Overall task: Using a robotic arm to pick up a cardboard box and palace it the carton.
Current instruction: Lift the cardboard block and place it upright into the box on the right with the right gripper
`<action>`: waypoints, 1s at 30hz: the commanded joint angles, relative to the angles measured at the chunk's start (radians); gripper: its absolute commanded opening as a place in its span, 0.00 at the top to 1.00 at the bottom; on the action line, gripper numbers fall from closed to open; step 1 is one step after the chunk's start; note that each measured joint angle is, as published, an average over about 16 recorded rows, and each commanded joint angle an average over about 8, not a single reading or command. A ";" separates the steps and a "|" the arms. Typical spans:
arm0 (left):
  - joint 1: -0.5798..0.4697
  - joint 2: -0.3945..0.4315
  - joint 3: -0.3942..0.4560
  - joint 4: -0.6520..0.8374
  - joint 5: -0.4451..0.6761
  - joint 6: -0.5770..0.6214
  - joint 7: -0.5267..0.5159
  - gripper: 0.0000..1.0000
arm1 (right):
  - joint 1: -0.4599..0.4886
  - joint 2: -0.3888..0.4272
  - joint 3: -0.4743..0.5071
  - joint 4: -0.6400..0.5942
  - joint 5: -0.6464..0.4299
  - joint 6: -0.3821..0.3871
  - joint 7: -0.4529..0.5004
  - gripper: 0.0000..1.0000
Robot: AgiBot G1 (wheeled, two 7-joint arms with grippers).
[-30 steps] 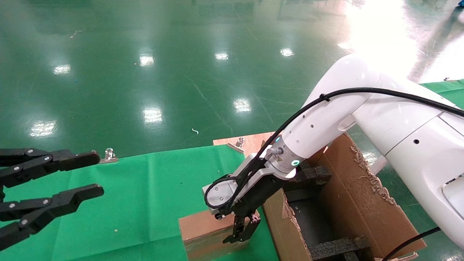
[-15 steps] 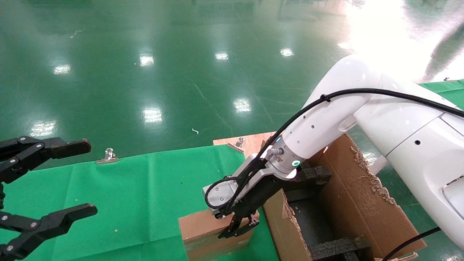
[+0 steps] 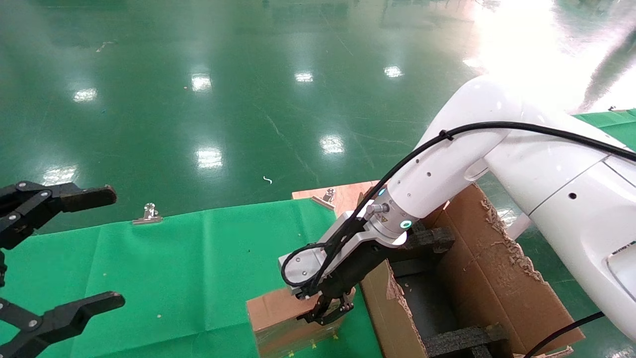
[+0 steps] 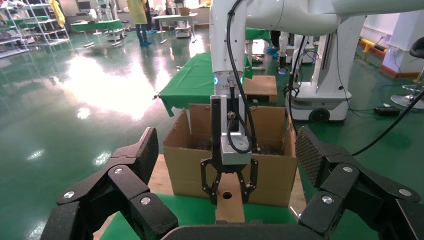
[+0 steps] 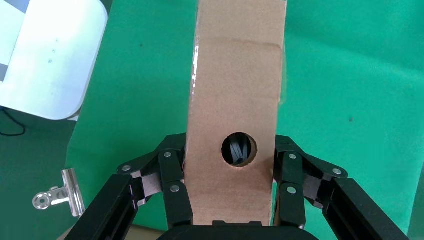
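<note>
The right gripper [image 3: 329, 312] of the robotic arm [image 3: 447, 164] has its jaws closed on the cardboard box [image 3: 285, 323], which stands on edge on the green-clothed worktop [image 3: 189, 258] just beside the carton [image 3: 492, 278]. Grasp made; lifting and placing inside remain. The left gripper [image 3: 74, 253] hangs open, idle.

1 box [image 3: 283, 318], 1 carton [image 3: 487, 278], 2 grippers

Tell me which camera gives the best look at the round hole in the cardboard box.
The right wrist view: the hole faces the lens between the right claw fingers gripping the cardboard box. The left wrist view shows it small; the head view hides it.
</note>
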 commanded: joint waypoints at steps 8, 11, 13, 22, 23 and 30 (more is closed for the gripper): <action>0.000 0.000 0.000 0.000 0.000 0.000 0.000 0.00 | 0.122 0.019 0.031 -0.053 0.032 -0.007 -0.011 1.00; 0.000 0.000 0.000 0.000 0.000 0.000 0.000 0.00 | 0.198 0.023 0.036 -0.084 0.038 -0.015 -0.033 1.00; 0.000 0.000 0.000 0.000 0.000 0.000 0.000 0.00 | 0.250 0.025 0.036 -0.110 0.042 -0.019 -0.050 1.00; 0.000 0.000 0.000 0.000 0.000 0.000 0.000 0.00 | 0.437 0.010 -0.005 -0.236 0.064 -0.028 -0.150 1.00; 0.000 0.000 0.000 0.000 0.000 0.000 0.000 0.00 | 0.448 0.007 -0.013 -0.249 0.069 -0.029 -0.160 1.00; 0.000 0.000 0.000 0.000 0.000 0.000 0.000 0.00 | 0.488 0.013 -0.075 -0.327 0.104 -0.032 -0.211 1.00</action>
